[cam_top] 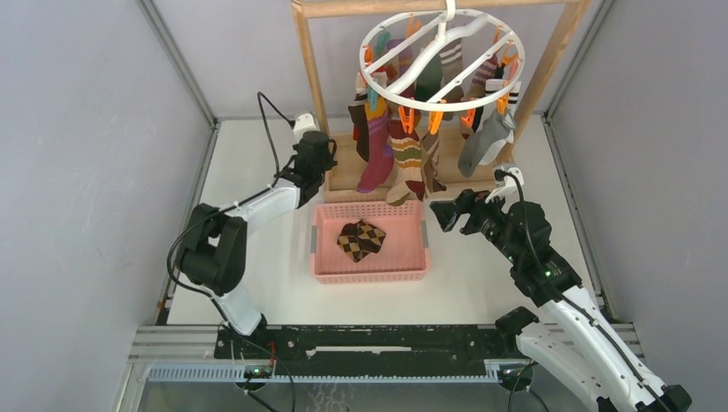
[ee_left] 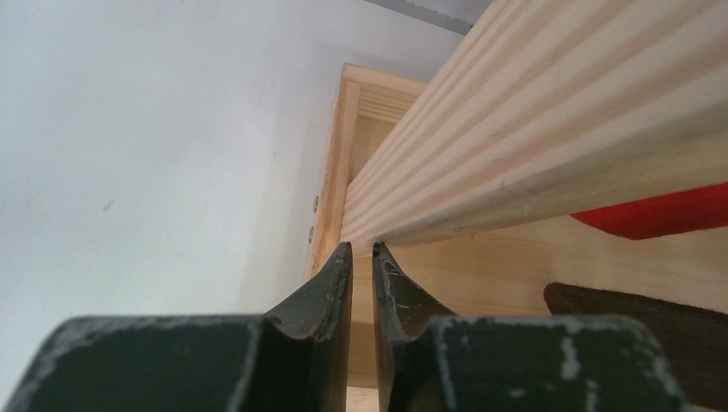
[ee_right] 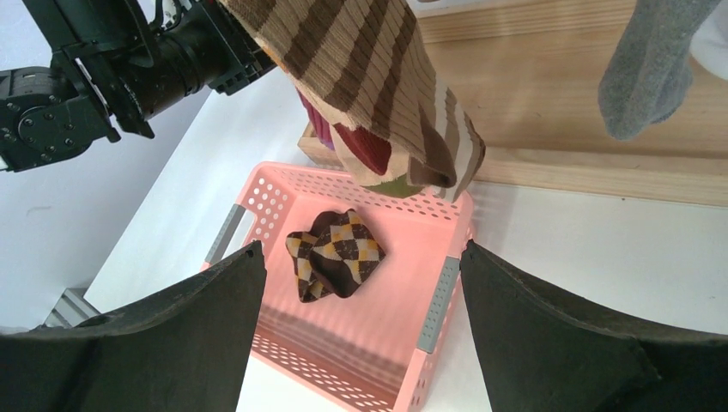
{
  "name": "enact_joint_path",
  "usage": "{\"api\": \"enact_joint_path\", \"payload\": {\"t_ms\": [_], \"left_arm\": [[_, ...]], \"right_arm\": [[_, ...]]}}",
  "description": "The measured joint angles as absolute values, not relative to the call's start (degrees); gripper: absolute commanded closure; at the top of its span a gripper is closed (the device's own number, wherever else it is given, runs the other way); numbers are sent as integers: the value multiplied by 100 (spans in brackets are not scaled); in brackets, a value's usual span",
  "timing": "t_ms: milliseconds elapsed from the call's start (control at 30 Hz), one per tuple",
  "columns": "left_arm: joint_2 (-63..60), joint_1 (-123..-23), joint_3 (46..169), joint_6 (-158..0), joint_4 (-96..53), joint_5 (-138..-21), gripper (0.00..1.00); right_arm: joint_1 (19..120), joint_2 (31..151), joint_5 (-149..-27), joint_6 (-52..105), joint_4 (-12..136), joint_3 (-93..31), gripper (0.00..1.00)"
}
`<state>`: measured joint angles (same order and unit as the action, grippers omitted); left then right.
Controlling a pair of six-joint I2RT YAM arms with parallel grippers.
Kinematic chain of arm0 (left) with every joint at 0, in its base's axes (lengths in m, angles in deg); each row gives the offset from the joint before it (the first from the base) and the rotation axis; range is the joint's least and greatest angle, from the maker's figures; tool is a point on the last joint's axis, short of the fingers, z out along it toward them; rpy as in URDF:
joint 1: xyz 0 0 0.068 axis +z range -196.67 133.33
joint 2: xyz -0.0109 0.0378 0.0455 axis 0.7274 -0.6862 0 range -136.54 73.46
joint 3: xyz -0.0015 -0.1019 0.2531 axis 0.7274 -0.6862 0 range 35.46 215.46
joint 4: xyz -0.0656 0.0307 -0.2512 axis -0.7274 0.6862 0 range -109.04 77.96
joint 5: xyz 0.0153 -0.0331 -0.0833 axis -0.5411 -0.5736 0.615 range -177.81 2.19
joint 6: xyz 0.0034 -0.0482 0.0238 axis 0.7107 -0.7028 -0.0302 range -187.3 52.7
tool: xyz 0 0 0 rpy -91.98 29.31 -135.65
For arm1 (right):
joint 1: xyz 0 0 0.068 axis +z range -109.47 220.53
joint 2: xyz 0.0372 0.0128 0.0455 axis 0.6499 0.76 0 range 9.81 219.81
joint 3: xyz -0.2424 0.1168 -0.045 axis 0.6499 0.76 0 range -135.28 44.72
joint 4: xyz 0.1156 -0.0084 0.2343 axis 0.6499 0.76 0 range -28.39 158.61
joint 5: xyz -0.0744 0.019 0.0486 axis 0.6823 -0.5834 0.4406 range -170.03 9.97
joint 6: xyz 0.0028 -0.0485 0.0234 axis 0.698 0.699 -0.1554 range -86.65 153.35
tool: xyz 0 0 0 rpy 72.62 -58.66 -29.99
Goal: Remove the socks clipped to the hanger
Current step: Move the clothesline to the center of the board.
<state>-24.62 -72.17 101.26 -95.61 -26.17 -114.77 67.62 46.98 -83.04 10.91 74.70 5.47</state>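
The hanger [cam_top: 427, 57] is a white ring hung from the wooden rack, with several socks [cam_top: 408, 154] clipped around its rim. A brown argyle sock [cam_top: 360, 239] lies loose in the pink basket. My left gripper [cam_top: 326, 172] sits low beside the rack's left post, left of the hanging socks. In the left wrist view it [ee_left: 361, 249] is shut to a thin gap with nothing in it. My right gripper [cam_top: 446, 213] hovers at the basket's right rear corner. It [ee_right: 362, 249] is open and empty, below a brown striped sock [ee_right: 369, 77].
The pink basket [cam_top: 369, 270] stands mid-table in front of the wooden rack [cam_top: 311, 77]. A rack bar [ee_left: 549, 129] runs close above the left fingers, with a red sock [ee_left: 661, 215] and a dark one [ee_left: 644, 313] beyond. A grey sock [ee_right: 648, 73] hangs at the right. Grey walls enclose the table.
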Motion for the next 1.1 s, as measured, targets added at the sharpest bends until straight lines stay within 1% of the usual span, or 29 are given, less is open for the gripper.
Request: {"api": "enact_joint_path", "payload": {"t_ms": [333,533,600,633,667,767,867,1100], "left_arm": [[-2860,-7088,10681,-9413,-2401,-11457,82],[-2967,-7040,10832,-9365,-2373,-11455,78],[-2967,-7026,10847,-9327,-2353,-11461,71],[-2967,-7013,10851,-9321,-2349,-11464,63],[-2967,-6998,10853,-9299,-2342,-11466,59],[-2923,-6943,10849,-9284,-2252,-11453,51],[-2762,-6928,10832,-9295,-2169,-11426,46],[-1706,-7000,10458,-9389,-2187,-11223,42]], "right_arm": [[6758,4612,-8300,1113,7583,547,10],[6749,4612,-8293,1130,7601,547,10],[6730,4612,-8293,1139,7603,547,10],[6721,4612,-8293,1141,7605,547,10],[6714,4612,-8293,1141,7607,547,10],[6692,4612,-8293,1144,7612,547,10],[6688,4619,-8293,1152,7618,547,10],[6688,4641,-8302,1154,7629,547,10]]}}
